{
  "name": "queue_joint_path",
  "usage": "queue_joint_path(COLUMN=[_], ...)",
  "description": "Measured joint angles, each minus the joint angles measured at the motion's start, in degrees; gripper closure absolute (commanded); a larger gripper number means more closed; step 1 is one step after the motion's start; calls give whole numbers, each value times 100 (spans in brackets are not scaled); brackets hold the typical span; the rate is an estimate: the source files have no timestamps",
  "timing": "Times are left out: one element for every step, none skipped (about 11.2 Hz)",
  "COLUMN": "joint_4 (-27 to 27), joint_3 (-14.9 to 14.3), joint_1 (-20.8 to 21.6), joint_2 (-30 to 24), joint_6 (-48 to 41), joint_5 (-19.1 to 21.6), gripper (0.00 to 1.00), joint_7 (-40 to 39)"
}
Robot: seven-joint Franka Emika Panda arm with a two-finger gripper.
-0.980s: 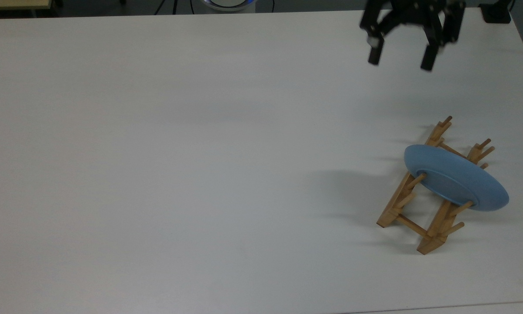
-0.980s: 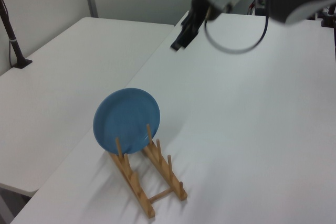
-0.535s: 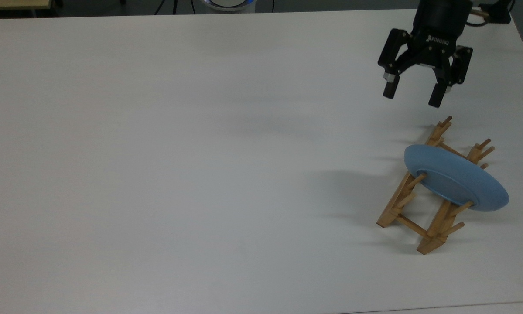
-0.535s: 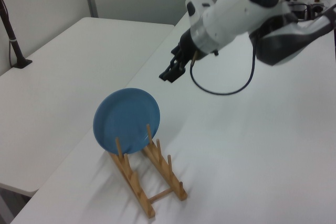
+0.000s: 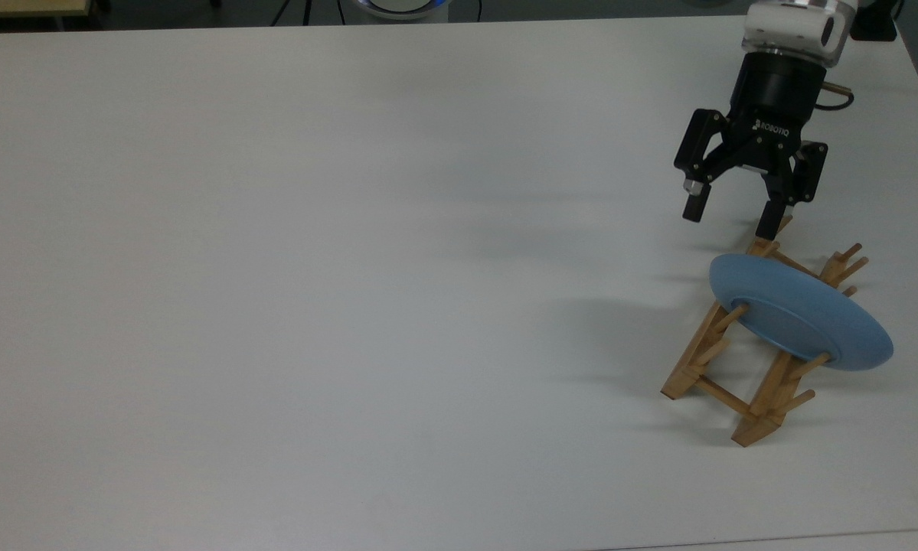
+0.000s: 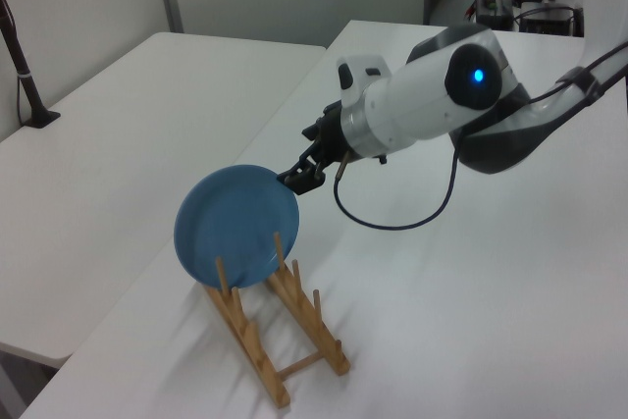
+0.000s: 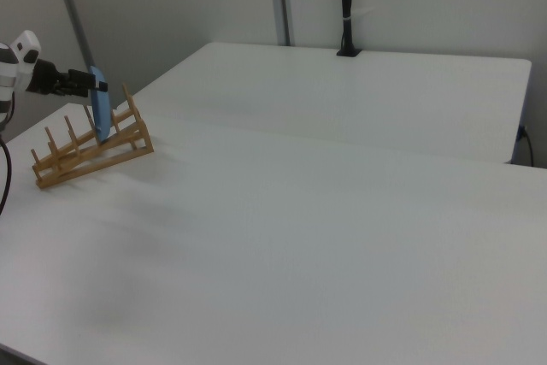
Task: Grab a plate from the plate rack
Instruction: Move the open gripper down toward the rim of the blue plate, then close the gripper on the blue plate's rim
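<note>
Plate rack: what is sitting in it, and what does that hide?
The light-blue plate stands on edge between the plate rack's pegs, covering the rails' middle stretch in the top view.

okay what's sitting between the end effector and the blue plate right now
In the top view, the far end of the plate rack lies between the open end effector and the plate. Otherwise just bare table.
</note>
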Motion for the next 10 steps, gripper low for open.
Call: queue_joint_path(joint_4=[111, 190, 250, 266, 270, 271, 276, 284, 298, 310], joint_3=[0, 0, 0, 0, 0, 0, 0, -1, -1, -2], joint_1=[19, 37, 68, 89, 105, 113, 114, 114, 114, 114], joint_2=[108, 172, 234, 267, 316, 353, 393, 417, 446, 464], joint_6=[1, 1, 1, 1, 1, 1, 1, 1, 1, 1], joint_5=[-55, -71, -125, -162, -191, -215, -235, -237, -237, -247], gripper=[7, 11, 14, 20, 24, 35, 45, 61, 62, 72], joint_7=[68, 76, 84, 89, 105, 117, 137, 146, 173, 199])
